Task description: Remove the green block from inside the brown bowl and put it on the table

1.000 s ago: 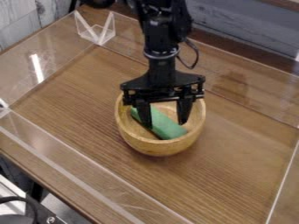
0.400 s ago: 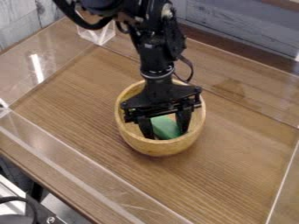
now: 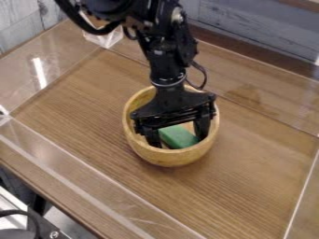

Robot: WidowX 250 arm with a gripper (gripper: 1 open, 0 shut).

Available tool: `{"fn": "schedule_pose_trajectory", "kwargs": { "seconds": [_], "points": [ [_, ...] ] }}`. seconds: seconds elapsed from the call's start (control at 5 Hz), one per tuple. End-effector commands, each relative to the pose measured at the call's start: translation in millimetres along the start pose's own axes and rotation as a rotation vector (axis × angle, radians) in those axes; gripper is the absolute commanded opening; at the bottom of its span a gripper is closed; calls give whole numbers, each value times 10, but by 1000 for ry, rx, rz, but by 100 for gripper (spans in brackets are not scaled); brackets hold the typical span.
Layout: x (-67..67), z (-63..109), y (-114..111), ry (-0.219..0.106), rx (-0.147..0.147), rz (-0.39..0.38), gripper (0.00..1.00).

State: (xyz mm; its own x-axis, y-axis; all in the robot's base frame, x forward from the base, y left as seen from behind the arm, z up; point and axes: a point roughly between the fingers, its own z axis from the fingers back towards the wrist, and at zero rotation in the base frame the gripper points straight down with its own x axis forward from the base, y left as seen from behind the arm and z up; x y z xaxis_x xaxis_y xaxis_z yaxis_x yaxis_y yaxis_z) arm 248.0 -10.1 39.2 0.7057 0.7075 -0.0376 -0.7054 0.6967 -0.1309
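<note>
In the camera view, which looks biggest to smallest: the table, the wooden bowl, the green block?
1. table, filling most of the picture
2. brown bowl
3. green block, partly hidden by the gripper

I am looking at what seems to be a robotics lab test cell. A black robot arm (image 3: 159, 42) stands over a wood-grain counter (image 3: 88, 112) fenced by clear acrylic walls (image 3: 37, 163), like an enclosed experiment bench. Behind it runs a grey plank wall (image 3: 256, 28). Cables hang below the front edge.
</note>
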Motion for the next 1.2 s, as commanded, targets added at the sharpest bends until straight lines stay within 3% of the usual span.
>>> {"fn": "schedule_pose_trajectory", "kwargs": {
  "seconds": [0.0, 0.2, 1.0],
  "points": [
    [57, 15, -25, -20, -28, 18, 100],
    [49, -18, -32, -17, -32, 20, 0],
    [-14, 68, -36, 10, -24, -25, 0]
  ]
}}
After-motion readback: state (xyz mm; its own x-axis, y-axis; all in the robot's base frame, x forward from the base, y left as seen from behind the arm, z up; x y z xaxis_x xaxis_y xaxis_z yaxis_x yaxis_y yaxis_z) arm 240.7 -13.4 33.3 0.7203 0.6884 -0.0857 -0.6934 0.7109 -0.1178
